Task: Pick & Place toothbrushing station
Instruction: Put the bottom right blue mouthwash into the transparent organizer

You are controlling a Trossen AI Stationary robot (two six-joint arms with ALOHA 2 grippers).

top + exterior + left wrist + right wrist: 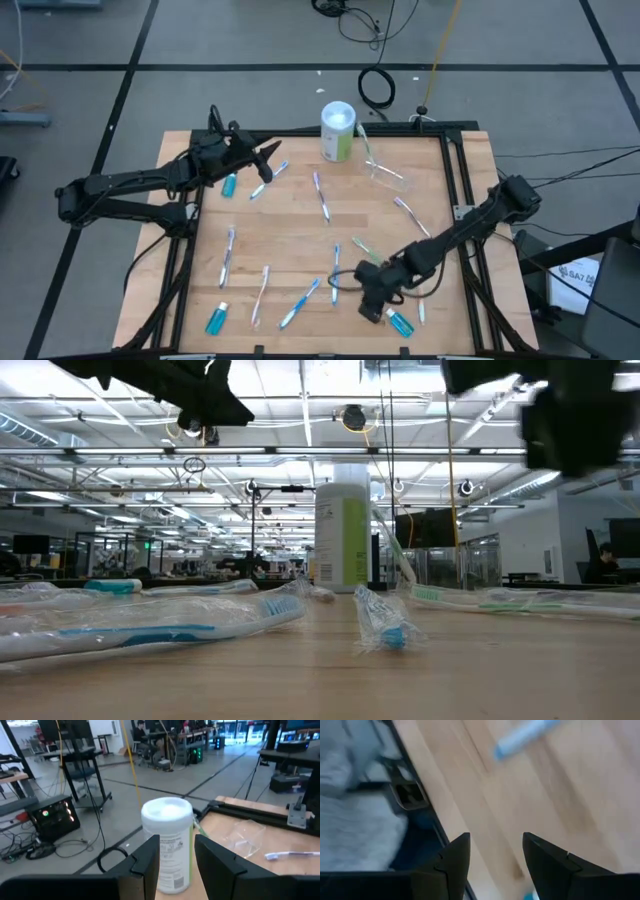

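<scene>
Slim toothbrushes lie scattered over the wooden table, such as a blue one near the front and one in the middle. The clear plastic cup lies on its side at the back right, also seen past my left fingers as the cup. Teal tubes rest at the back left, front left and front right. My left gripper hovers open and empty at the back left. My right gripper is open over bare wood, just beside the front right tube.
A white canister with a green label stands at the table's back edge, straight ahead of my left gripper. Black frame rails run along the table's sides. Cables lie on the floor behind.
</scene>
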